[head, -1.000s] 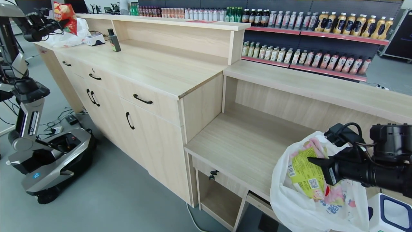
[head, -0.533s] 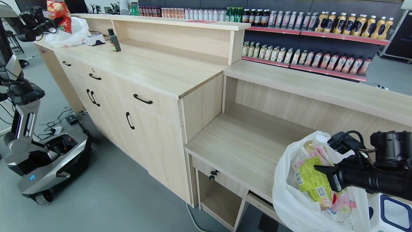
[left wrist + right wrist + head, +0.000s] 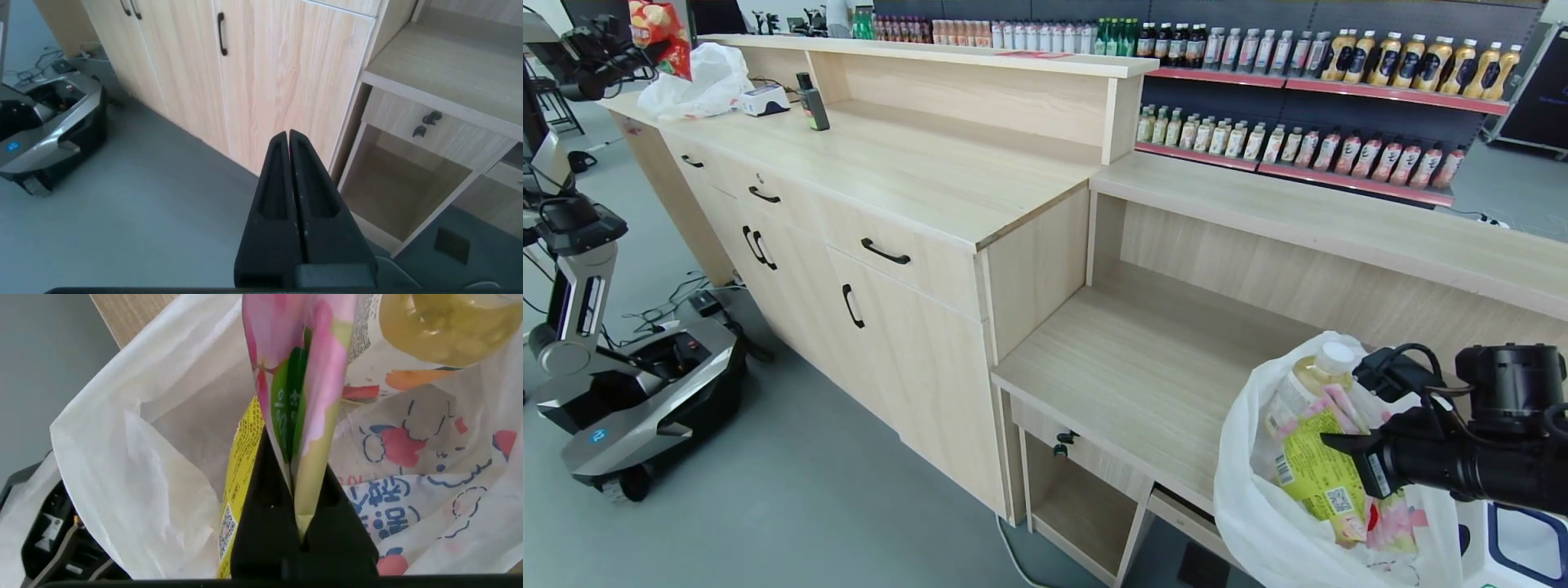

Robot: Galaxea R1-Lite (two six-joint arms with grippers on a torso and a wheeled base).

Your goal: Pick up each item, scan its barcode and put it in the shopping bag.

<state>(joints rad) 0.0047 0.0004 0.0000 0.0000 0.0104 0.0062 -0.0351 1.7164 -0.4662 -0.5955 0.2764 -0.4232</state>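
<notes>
Your white shopping bag [image 3: 1262,506] stands at the near right by the low counter [image 3: 1143,367], with a capped bottle [image 3: 1319,371] inside. The yellow-and-pink packet [image 3: 1319,461] is in its mouth, pinched by your right gripper [image 3: 1339,445]. A white, blue-rimmed box [image 3: 1515,535] sits just right of the bag, and your left gripper [image 3: 289,143] hangs closed and empty over the grey floor [image 3: 163,212].

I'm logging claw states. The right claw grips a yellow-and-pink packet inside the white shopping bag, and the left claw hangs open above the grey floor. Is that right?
Not quite. The left claw is shut, its fingers pressed together, as the left wrist view shows. The rest stands: the right claw grips the packet inside the shopping bag.
</notes>
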